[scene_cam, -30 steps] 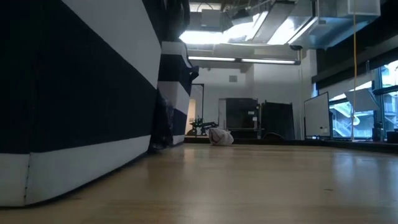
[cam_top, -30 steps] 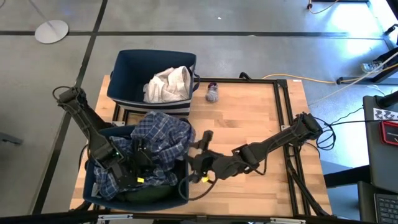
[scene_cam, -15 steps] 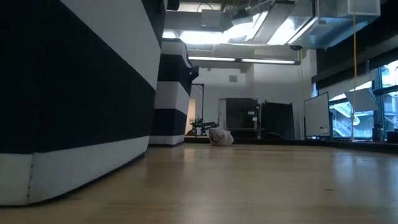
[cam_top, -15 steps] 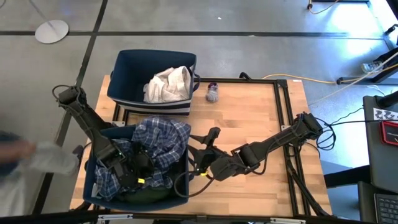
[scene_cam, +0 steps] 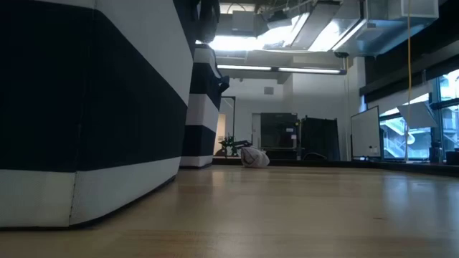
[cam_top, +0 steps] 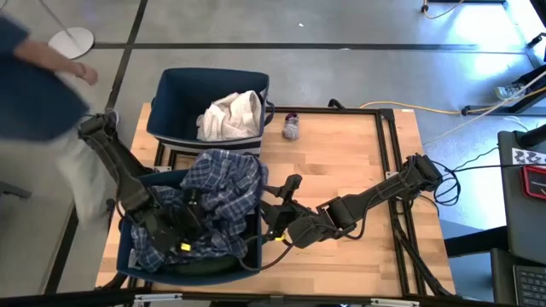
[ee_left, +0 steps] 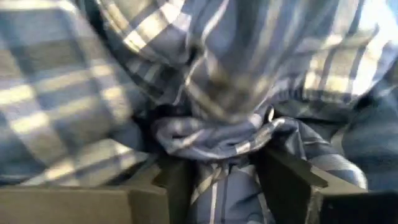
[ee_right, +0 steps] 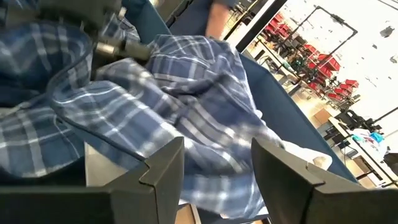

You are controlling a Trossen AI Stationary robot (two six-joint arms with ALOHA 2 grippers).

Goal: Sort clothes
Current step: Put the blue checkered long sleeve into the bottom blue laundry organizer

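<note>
Person (cam_top: 38, 77) newly beside table (cam_top: 341, 145)

A robotics lab or workshop, this one: the wooden counter (cam_top: 341, 145) sits in a black metal frame on a grey concrete floor (cam_top: 341, 77), cables (cam_top: 478, 107) trailing off its right edge. Beyond it, bare ceiling ducts (scene_cam: 373, 29), strip lights (scene_cam: 280, 69), a monitor (scene_cam: 364, 132) and stacked red racks (ee_right: 298, 46).
</note>
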